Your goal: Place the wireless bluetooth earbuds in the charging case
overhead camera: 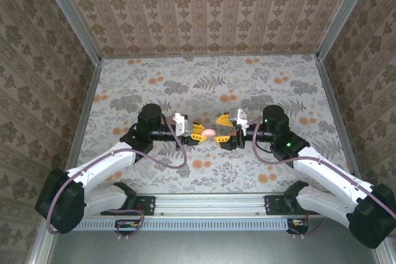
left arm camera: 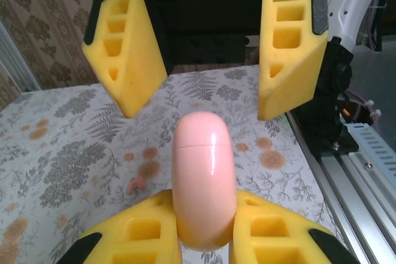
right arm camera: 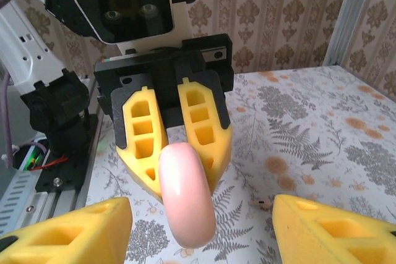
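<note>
The left claw [left arm camera: 204, 217] [overhead camera: 199, 133] [right arm camera: 176, 153] is closed narrow on the charging case [left arm camera: 204, 180] [overhead camera: 210, 133] [right arm camera: 185, 197], its two yellow fingers [left arm camera: 139, 233] pressing opposite flat sides of the case near one end. The case is pink, glossy and shut. A thin seam runs across it just beyond the grip, and its free end projects straight out from the claw, clear of the surface [left arm camera: 74, 134]. Directly opposite, the right claw [right arm camera: 201, 214] [left arm camera: 198, 112] [overhead camera: 220, 130] faces the left claw with its fingers [right arm camera: 68, 233] spread wide and holds nothing. The free end of the case reaches into the gap between those fingers and touches neither. Below the left claw, on the side away from the arm bases, a tiny salmon-pink nub that appears to be one earbud [left arm camera: 135, 183] lies on the floral surface, apart from both claws and outside the case. On the opposite side of the left claw, an aluminium rail [left arm camera: 365, 174] runs along the near edge of the surface. Patterned wall panels [overhead camera: 204, 4] enclose the surface on three sides, well beyond both claws.
</note>
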`<state>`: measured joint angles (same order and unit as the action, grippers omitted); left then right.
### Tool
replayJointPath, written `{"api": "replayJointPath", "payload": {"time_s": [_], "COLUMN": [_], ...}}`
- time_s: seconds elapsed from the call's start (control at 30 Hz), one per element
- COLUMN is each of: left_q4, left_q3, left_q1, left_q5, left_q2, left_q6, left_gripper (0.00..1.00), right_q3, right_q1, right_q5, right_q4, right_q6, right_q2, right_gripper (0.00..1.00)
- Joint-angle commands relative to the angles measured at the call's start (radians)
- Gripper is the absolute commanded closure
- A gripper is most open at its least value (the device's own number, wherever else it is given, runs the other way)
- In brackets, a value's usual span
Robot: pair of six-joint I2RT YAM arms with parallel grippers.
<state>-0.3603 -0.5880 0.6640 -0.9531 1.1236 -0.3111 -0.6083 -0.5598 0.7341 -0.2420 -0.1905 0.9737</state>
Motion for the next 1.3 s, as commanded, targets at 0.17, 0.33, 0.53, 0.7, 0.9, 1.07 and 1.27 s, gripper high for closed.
{"api": "replayJointPath", "payload": {"time_s": [0.17,0.33,0.53,0.7,0.9,1.07,1.27], "left_q4": [-0.106,-0.106,-0.105,-0.089,0.127,0.351,0.427], "left_q3": [0.011,0.008,0.005,0.004,-0.049,-0.103,-0.126], "left_q1": [-0.004,-0.004,0.002,0.002,0.006,0.017,0.022], "left_q5": [-0.022,-0.026,-0.024,-0.022,0.003,0.060,0.098], "left_q2": [-0.004,-0.011,-0.014,-0.022,-0.050,-0.076,-0.074], "left_q6": [0.079,0.084,0.086,0.084,-0.051,-0.220,-0.279], "left_gripper": [0.86,0.86,0.86,0.86,0.53,0.48,0.50], "right_q3": [-0.010,-0.017,-0.042,-0.062,-0.150,-0.250,-0.280], "right_q1": [0.005,0.005,0.005,0.005,0.005,-0.010,-0.044], "right_q5": [0.103,0.121,0.145,0.169,0.120,-0.019,-0.038], "right_q4": [-0.075,-0.087,-0.070,-0.037,0.273,0.592,0.613], "right_q6": [0.048,0.050,0.037,0.009,-0.211,-0.456,-0.512], "right_q2": [0.050,0.063,0.083,0.089,0.077,0.108,0.147], "right_gripper": [0.40,0.47,0.66,0.82,0.84,0.83,0.83]}}
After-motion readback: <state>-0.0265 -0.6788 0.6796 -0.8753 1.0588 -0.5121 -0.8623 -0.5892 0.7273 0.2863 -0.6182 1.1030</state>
